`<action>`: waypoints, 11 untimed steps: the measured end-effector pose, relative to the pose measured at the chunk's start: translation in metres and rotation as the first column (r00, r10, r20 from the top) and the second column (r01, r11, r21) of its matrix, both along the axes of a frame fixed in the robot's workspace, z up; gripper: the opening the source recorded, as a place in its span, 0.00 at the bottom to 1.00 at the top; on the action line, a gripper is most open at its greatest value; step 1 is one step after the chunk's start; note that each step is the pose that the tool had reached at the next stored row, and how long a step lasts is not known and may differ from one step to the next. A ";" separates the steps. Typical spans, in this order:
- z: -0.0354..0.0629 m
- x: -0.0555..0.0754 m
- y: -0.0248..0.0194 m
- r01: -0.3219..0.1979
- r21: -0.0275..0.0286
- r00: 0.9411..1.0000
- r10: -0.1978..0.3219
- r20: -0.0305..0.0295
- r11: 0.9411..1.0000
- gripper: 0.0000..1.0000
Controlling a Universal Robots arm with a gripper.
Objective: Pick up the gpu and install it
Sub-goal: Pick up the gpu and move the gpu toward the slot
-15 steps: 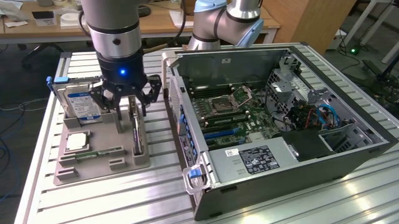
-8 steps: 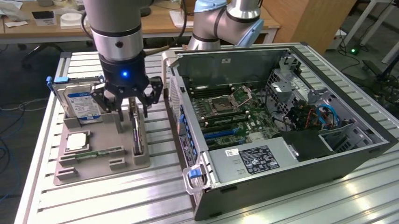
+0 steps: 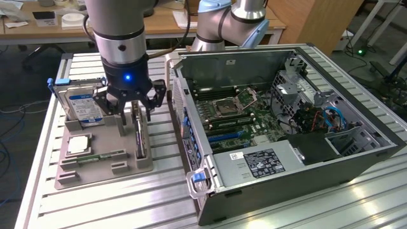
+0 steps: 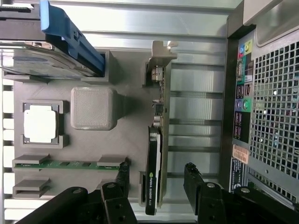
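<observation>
One step in hand: the pick. The black linked fingers point(image 4: 191, 181) are spread wide, though not fully, and hold nothing. They straddle the thin, flat, black-faced gpu card point(image 4: 154, 158). The gpu stands on edge in a slot of the grey plastic holder tray point(image 4: 126, 140), between the fingers with a gap on each side, not touching.

Judgement: approach about done, grasp not yet made. Closing calls for both fingers meeting the card's flat faces squarely, centred, low enough not to pinch only the top edge.

Wrist view gives the centring. The narrow green memory stick point(image 4: 70, 164) lies just outside one finger. The square silver processor chip point(image 4: 41, 123) and the blue-framed silver hard drive point(image 4: 37, 63) sit further out.

Exterior view gives height: fingertips seem level with the card's upper edge. The open black computer case point(image 3: 305, 181) is on the fingers' other side, green motherboard point(image 3: 241, 114) exposed. Everything sits on the ribbed aluminium surface point(image 3: 127, 200).
</observation>
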State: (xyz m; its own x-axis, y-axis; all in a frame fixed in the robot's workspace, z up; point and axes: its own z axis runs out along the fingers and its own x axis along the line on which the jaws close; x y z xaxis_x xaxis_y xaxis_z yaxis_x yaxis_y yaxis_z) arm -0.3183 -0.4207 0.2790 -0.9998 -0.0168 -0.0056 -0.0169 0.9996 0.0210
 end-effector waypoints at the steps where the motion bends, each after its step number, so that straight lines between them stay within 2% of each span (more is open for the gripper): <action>1: -0.0004 0.000 0.0001 0.000 0.000 1.000 0.000 0.000 1.000 0.59; 11: -0.0029 -0.001 0.0001 0.000 0.000 1.000 0.000 0.000 1.000 0.59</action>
